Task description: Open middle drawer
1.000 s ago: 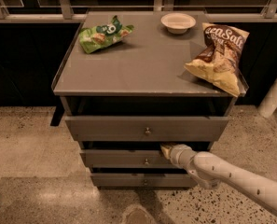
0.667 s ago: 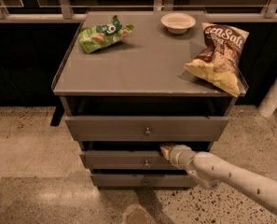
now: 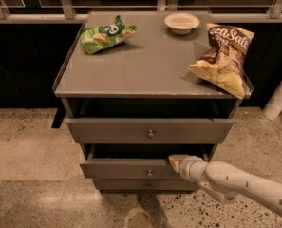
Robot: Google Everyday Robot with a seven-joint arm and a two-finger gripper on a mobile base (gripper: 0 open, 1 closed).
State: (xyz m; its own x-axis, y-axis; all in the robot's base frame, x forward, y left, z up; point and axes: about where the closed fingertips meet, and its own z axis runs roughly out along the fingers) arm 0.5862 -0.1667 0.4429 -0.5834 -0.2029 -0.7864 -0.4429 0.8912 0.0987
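Observation:
The middle drawer (image 3: 131, 168) is a grey flat front with a small round knob (image 3: 149, 173) at its centre. It stands partly pulled out below the wider top drawer (image 3: 107, 131), which is also pulled out, and above the narrow bottom drawer (image 3: 126, 185). My gripper (image 3: 176, 162) reaches in from the lower right on a white arm (image 3: 240, 184). Its tip is at the top edge of the middle drawer's front, just right of the knob.
On the cabinet top (image 3: 145, 63) lie a green snack bag (image 3: 105, 34), a white bowl (image 3: 182, 22) and a brown and yellow chip bag (image 3: 223, 56) at the right edge. A white post (image 3: 280, 96) stands to the right. Speckled floor lies in front.
My gripper has shifted slightly down and toward the camera, and the middle drawer's front seems to have come out a little with it.

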